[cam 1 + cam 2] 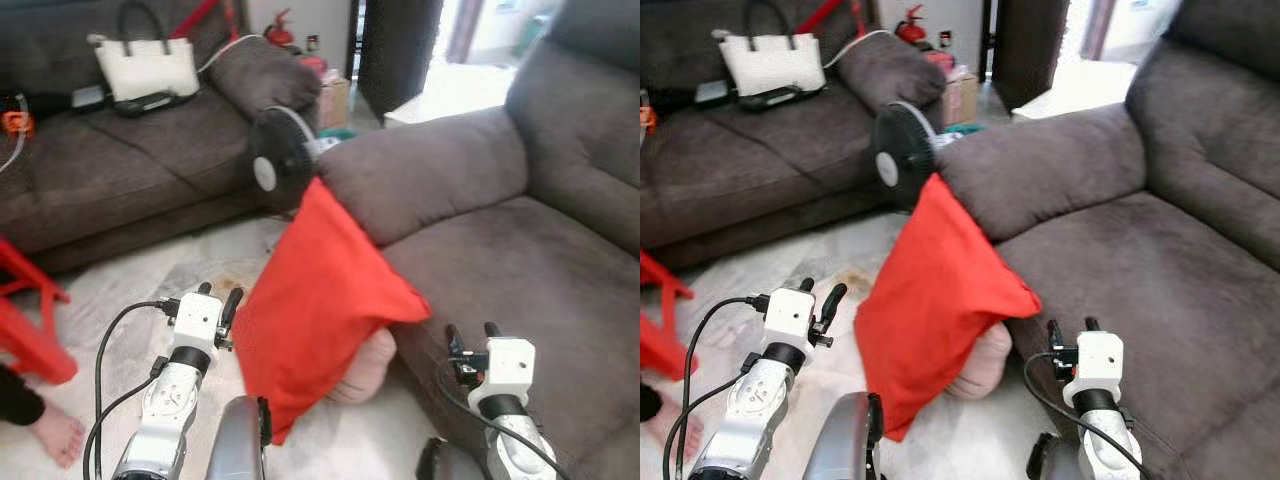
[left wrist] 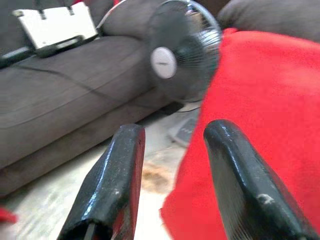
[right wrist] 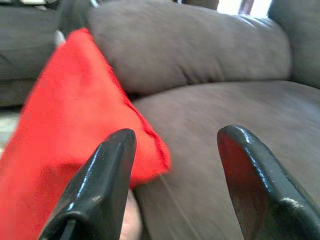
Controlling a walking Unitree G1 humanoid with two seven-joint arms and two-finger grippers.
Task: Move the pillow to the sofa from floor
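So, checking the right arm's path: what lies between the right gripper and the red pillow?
Nothing solid. In the left eye view, the right gripper and the red pillow are separated by the sofa seat's front edge alone.

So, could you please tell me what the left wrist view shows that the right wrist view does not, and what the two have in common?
The left wrist view alone takes in most of the black fan, the white handbag on the far sofa, and a broad patch of pale floor. The right wrist view alone takes in the near sofa's seat. Both share the red pillow, leaning against the near sofa, seen past open fingers: the left gripper and the right gripper.
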